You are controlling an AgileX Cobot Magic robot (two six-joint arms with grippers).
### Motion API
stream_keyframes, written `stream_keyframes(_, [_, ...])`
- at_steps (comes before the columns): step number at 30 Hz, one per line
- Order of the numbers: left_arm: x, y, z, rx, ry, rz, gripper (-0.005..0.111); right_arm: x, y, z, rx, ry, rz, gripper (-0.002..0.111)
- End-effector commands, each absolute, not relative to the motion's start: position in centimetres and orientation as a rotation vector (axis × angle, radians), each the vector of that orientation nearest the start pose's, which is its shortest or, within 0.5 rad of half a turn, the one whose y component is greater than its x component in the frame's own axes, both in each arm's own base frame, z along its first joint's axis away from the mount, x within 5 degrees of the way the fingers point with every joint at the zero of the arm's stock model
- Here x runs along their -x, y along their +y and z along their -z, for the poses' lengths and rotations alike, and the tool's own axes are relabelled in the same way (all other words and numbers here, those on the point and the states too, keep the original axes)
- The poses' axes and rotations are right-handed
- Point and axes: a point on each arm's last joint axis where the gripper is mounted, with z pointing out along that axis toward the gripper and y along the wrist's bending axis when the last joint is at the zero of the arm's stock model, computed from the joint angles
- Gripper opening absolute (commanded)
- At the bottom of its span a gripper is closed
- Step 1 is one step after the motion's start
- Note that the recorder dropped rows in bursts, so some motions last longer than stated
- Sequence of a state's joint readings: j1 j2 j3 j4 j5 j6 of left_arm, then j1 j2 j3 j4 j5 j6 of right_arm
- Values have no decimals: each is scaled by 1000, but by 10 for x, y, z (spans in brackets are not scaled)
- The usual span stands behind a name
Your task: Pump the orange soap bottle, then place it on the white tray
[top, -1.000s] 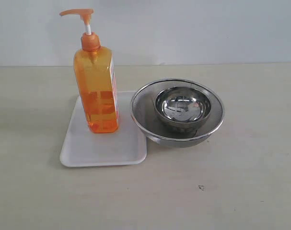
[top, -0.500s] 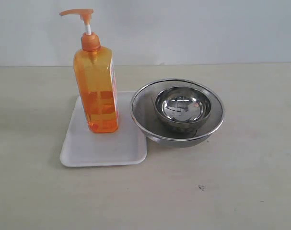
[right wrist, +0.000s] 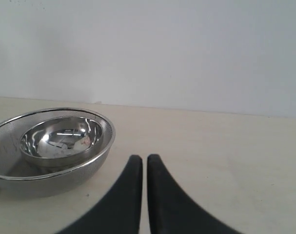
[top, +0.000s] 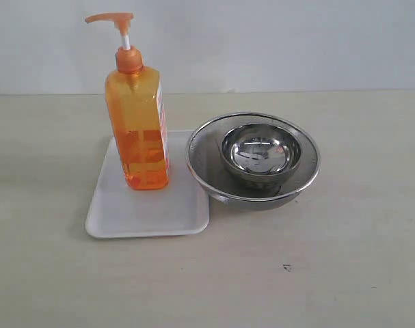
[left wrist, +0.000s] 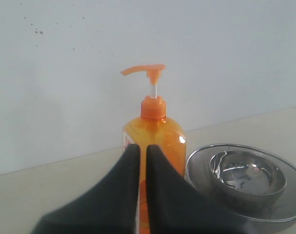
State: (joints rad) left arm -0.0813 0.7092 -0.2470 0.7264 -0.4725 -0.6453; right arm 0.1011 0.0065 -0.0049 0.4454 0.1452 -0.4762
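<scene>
The orange soap bottle (top: 137, 130) stands upright on the white tray (top: 149, 208), its pump head pointing left with the white stem raised. No arm shows in the exterior view. In the left wrist view the bottle (left wrist: 160, 131) rises behind my left gripper (left wrist: 143, 148), whose black fingers stand almost together with nothing between them. My right gripper (right wrist: 144, 160) is shut too, hanging over bare table beside the bowls, apart from the bottle.
A small steel bowl (top: 260, 154) sits inside a wide steel mesh bowl (top: 310, 171), touching the tray's right edge. The same bowls (right wrist: 60, 141) lie near the right gripper. A pale wall backs the beige table (top: 344, 273).
</scene>
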Motion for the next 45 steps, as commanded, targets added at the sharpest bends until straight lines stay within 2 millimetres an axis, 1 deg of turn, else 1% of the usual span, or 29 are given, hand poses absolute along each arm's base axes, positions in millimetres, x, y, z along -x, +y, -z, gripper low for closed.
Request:
stream_keyframes(1, [-136,-38,-263,-311,1555,290,5,-55,11,-201,174,1611,-81,1])
stream_keyframes(5, [-136,-38,-263,-311,1555,290,5,-55,13,-196,209,1661,-84,1])
stream_keyframes(11, [-136,-38,-263,-311,1555,290,5,-51,18,-183,282,1803,-123,1])
stream_keyframes(20, [-136,-38,-263,-311,1555,290,5,-51,18,-182,259,1809,-136,1])
stream_keyframes(22, [-136,-38,-263,-311,1555,290,5,-52,13,-181,217,1825,-96,1])
stream_keyframes(26, [-136,-38,-263,-311,1555,290,5,-53,4,-182,74,1831,-55,1])
stream_keyframes(34, [-136,-38,-263,-311,1555,290,5,-53,5,-182,150,1826,-14,1])
stream_keyframes(45, [-136,-38,-263,-311,1555,290,5,-53,5,-182,122,1829,-40,1])
